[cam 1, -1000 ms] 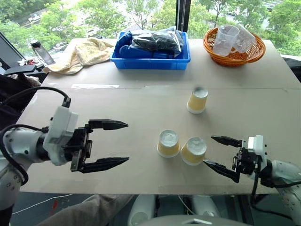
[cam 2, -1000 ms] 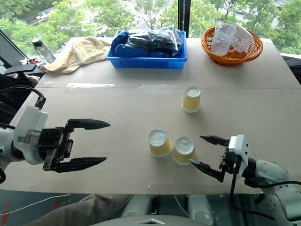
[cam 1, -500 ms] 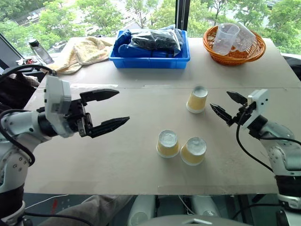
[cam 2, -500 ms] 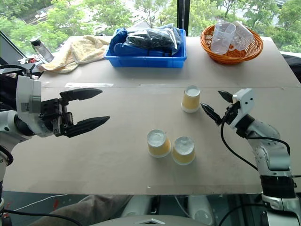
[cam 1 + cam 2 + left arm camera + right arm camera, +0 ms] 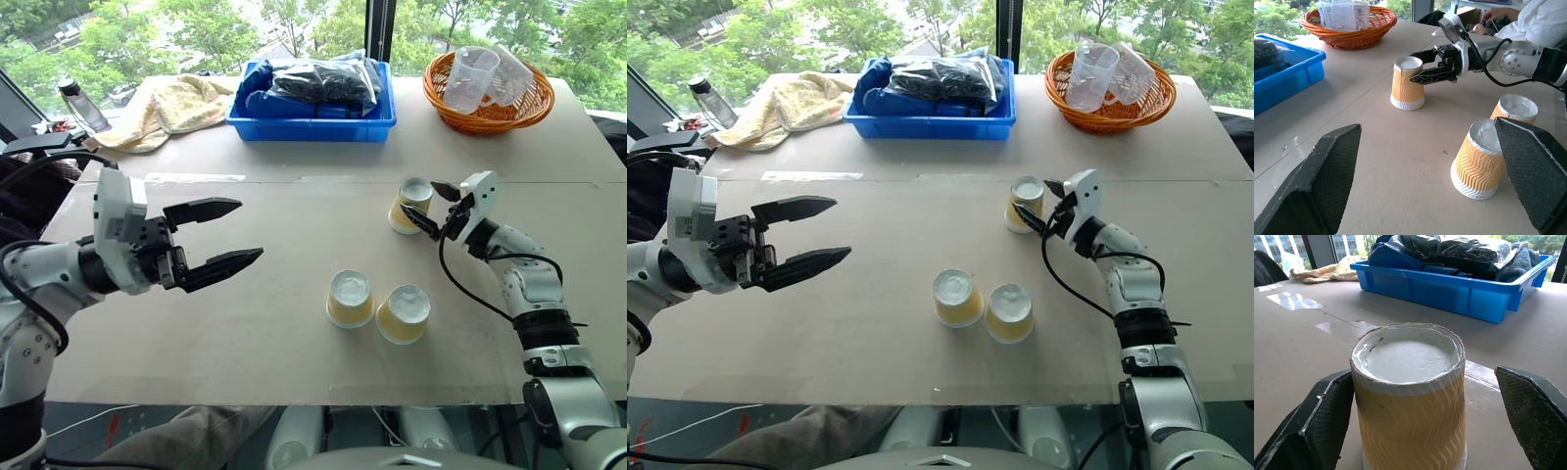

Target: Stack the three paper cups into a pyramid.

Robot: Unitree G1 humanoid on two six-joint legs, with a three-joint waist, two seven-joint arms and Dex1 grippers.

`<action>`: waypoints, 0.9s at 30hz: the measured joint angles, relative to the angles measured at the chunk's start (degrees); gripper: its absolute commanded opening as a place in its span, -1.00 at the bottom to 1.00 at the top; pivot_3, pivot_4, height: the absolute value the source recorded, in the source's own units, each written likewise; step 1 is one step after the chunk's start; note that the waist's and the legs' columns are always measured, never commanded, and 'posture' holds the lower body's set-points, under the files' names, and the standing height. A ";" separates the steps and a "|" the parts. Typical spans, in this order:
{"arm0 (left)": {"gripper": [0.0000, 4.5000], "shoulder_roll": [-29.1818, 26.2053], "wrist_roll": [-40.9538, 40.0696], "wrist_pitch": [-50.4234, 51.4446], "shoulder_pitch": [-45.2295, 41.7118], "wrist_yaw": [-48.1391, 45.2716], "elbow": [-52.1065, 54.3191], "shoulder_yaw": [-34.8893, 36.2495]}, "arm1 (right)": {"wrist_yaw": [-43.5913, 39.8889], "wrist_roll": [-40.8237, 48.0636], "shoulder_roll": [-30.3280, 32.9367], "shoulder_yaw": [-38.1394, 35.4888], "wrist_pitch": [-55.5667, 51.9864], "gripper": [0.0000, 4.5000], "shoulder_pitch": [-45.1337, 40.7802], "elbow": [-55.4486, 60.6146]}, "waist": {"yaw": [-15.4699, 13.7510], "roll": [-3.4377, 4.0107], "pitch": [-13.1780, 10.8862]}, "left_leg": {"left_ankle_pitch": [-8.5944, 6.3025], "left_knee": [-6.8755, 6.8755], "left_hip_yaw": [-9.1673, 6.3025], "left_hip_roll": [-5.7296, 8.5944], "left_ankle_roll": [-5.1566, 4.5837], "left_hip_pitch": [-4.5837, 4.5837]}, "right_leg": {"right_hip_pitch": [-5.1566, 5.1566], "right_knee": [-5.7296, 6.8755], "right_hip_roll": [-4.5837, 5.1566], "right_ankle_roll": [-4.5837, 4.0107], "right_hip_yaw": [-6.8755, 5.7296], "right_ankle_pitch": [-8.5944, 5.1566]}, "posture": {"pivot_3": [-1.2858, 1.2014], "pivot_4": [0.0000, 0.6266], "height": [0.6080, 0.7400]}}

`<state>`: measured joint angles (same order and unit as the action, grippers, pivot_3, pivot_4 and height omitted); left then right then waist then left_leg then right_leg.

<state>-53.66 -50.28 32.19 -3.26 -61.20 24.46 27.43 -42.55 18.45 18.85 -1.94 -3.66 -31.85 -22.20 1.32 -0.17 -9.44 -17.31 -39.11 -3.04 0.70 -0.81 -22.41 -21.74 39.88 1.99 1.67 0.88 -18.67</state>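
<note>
Left gripper (image 5: 220, 238) hangs well left of the cup pair, fingers wide, holding nothing. Cup pair: left cup (image 5: 350, 298) and right cup (image 5: 403, 313) sit upside down, just beside each other, near the worktop's (image 5: 245, 333) front edge; that looks like the pyramid base. Third cup (image 5: 411, 207) stands upside down behind the pair, apart from it. Right gripper (image 5: 423, 204) is at the third cup, fingers wide with one either side of its wall; in the right wrist view the cup (image 5: 1409, 396) sits between both fingers (image 5: 1312, 421), no squeeze seen yet. Blue bin (image 5: 313, 116) and basket (image 5: 487, 110) sit far behind the pair, not part of the job.

Handling, my guess: cups are light, thin paper that crushes easily and tips with a nudge. Grip mid-wall, gently, across the ribbed sleeve; avoid the rim.
</note>
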 measured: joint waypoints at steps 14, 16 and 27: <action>1.00 0.00 0.14 -0.12 0.75 -2.32 0.00 0.00 | -3.31 -0.15 -1.97 -0.04 1.54 -0.06 -0.90 -0.69 | 1.07 0.00 0.00 | 0.00 0.00 -0.02 0.00 0.00 0.00 | 0.00 0.02 0.00 0.00 -0.01 0.00 | 0.03 -0.52 1.00; 1.00 -0.02 0.23 -0.12 0.72 -2.54 -0.01 -0.09 | -3.25 -0.14 -1.94 -0.04 1.43 -0.06 -0.59 0.51 | 1.07 0.01 0.00 | 0.00 0.00 -0.01 0.00 0.00 0.00 | 0.00 0.01 0.00 0.00 0.00 0.00 | 0.03 -0.52 1.00; 1.00 -0.81 0.31 -0.40 -2.71 -6.16 -0.27 -3.68 | -10.16 15.69 9.06 -1.15 -15.45 -0.06 6.59 32.21 | 0.79 0.02 -0.01 | -0.01 0.00 -0.15 0.00 -0.01 -0.06 | 0.01 -0.02 0.02 0.00 -0.09 0.00 | 0.03 -0.52 1.00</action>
<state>-54.48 -49.97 31.79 -5.97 -67.37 24.19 23.75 -52.71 34.14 27.91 -3.09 -19.11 -25.27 10.01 2.11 -0.16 -9.45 -17.32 -39.11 -3.19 0.70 -0.82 -22.47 -21.74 39.85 2.02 1.67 0.79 -18.67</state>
